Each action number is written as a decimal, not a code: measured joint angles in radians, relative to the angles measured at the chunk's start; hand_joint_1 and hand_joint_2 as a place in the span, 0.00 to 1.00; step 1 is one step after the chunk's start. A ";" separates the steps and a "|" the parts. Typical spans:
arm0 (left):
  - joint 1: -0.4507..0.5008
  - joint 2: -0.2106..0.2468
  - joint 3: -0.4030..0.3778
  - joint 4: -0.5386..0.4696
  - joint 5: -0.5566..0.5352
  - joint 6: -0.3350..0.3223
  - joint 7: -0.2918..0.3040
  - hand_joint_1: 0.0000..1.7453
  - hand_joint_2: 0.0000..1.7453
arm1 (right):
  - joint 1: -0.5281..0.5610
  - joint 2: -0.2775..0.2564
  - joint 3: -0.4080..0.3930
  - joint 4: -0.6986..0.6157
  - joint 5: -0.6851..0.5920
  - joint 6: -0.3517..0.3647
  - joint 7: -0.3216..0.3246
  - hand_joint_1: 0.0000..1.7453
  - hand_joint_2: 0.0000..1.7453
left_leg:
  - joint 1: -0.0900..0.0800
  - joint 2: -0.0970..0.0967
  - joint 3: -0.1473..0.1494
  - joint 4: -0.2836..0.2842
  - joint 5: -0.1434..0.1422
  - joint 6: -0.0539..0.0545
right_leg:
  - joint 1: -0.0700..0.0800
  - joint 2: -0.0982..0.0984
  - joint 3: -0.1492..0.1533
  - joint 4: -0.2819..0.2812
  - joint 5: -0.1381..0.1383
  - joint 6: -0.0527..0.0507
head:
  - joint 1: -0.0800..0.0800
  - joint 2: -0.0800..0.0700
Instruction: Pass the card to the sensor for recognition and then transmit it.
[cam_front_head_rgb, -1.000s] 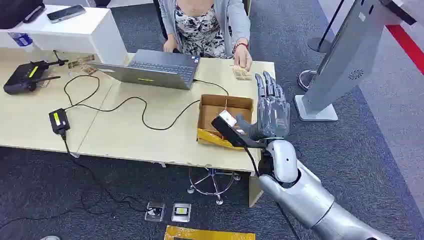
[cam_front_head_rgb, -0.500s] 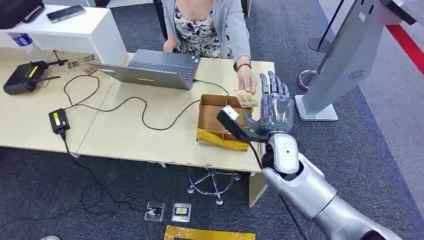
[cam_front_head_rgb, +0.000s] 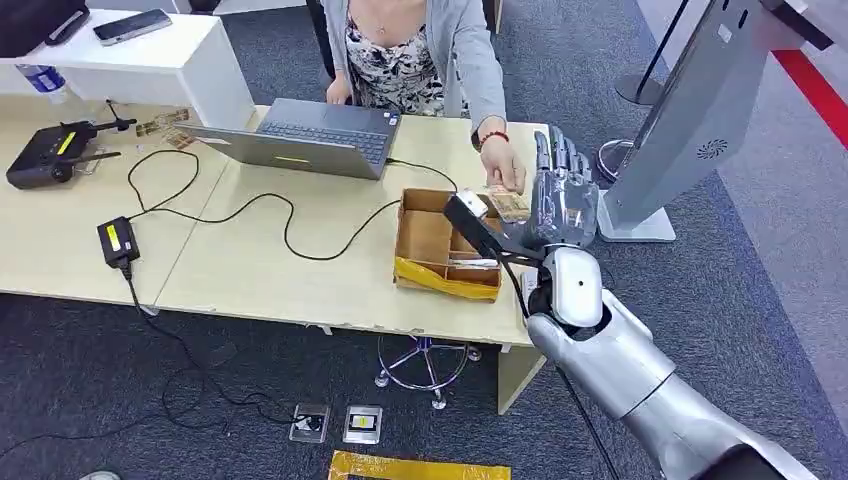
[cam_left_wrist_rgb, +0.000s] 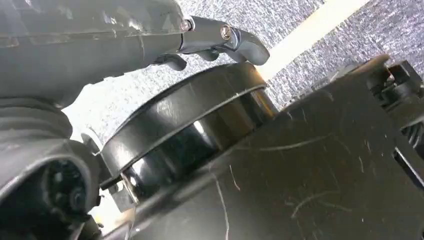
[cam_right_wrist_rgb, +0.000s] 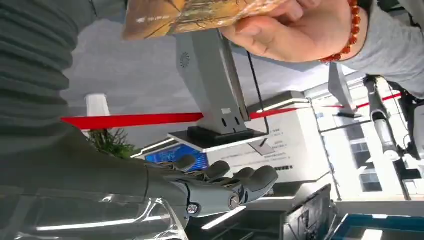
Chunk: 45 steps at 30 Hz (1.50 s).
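At the worktop's (cam_front_head_rgb: 300, 270) right end, the robot's right hand (cam_front_head_rgb: 562, 195) is raised, fingers spread and holding nothing, just beside the card (cam_front_head_rgb: 508, 205) that a person's hand (cam_front_head_rgb: 503, 172) holds out over the box (cam_front_head_rgb: 440, 255). The handover looks under way; next the hand must close on the card, then carry it to the sensor stand (cam_front_head_rgb: 690, 120). A second ago the hand was lower and the card lay farther back.
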 joint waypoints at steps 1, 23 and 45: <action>0.000 0.000 0.000 0.000 0.000 0.000 0.000 0.00 0.00 | 0.000 0.000 -0.004 0.002 0.000 0.000 -0.002 1.00 1.00 | 0.000 0.000 0.000 0.000 0.000 0.000 | 0.000 0.000 0.000 0.000 0.000 0.000 | 0.000 0.000; -0.003 0.000 -0.010 0.000 -0.009 -0.004 -0.005 0.00 0.00 | 0.005 0.014 -0.031 0.056 0.036 0.006 -0.033 1.00 1.00 | 0.000 0.000 0.000 0.000 0.000 0.000 | 0.000 0.000 0.000 0.000 0.000 0.000 | 0.000 0.000; -0.003 0.000 -0.010 0.000 -0.016 -0.011 -0.002 0.00 0.00 | 0.085 -0.032 -0.085 0.101 0.046 0.045 -0.032 1.00 1.00 | 0.000 0.000 0.000 0.000 0.000 0.000 | 0.000 0.000 0.000 0.000 0.000 0.000 | 0.000 0.000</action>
